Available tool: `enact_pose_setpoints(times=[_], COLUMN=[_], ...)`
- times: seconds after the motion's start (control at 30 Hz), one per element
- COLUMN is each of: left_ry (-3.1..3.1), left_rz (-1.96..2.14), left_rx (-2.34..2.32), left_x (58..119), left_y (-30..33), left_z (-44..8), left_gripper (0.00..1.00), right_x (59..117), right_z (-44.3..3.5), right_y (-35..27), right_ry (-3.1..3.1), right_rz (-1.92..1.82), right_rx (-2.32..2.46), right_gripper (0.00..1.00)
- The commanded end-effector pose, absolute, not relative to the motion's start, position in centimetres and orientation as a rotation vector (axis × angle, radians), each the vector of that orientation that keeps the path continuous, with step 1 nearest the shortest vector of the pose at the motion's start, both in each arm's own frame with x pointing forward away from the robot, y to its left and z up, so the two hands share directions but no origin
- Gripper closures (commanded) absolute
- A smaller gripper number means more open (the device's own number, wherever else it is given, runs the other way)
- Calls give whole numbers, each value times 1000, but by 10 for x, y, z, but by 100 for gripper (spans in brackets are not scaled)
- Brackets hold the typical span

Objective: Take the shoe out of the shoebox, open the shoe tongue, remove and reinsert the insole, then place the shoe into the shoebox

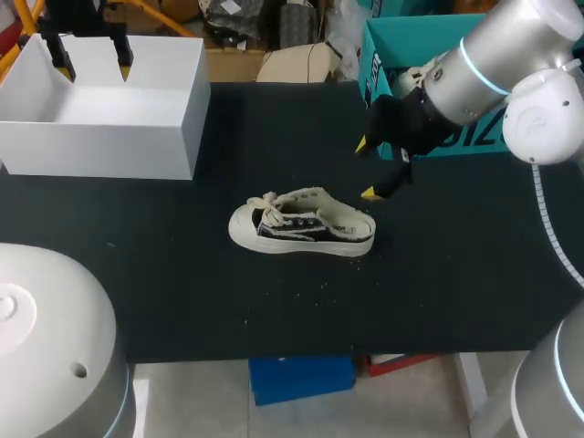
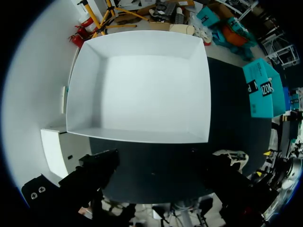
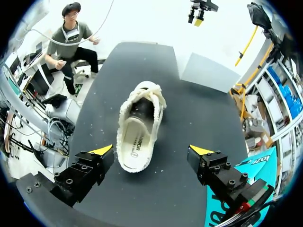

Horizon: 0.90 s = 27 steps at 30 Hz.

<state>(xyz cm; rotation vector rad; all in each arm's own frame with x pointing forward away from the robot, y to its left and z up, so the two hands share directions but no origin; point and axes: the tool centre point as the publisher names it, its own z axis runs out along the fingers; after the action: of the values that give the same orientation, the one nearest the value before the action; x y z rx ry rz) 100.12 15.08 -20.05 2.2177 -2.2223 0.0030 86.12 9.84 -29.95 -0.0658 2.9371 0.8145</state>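
The shoe (image 1: 301, 225) stands on its sole in the middle of the black table (image 1: 456, 274), toe to the left, insole (image 3: 136, 139) inside. The right gripper (image 1: 367, 169) hangs just right of the heel, its 2 fingers spread wide, touching nothing. The white shoebox (image 1: 187, 128) (open-topped) sits far left; above it is the left gripper (image 1: 91, 62), fingers spread too.

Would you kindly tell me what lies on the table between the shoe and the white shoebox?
Nothing does. In the head view, only bare black table separates the shoe from the white shoebox.
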Motion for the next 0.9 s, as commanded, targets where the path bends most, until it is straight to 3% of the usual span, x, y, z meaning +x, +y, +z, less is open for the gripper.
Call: enact_pose_setpoints(times=[0.03, 0.5, 0.9], left_ry=[-2221, -2221, -2221], left_rz=[0, 0, 0], left_rx=[2219, 2219, 2219], left_x=[1001, 1001, 1001], left_y=[150, 150, 150], left_z=[-200, -200, -200], left_gripper=[0, 0, 0], right_x=[861, 839, 832], right_z=[-300, -305, -351], right_y=[99, 94, 99], right_ry=[2938, 2898, 2797], right_rz=[812, 943, 1140], right_rx=[-65, 34, 97], right_gripper=[0, 0, 0])
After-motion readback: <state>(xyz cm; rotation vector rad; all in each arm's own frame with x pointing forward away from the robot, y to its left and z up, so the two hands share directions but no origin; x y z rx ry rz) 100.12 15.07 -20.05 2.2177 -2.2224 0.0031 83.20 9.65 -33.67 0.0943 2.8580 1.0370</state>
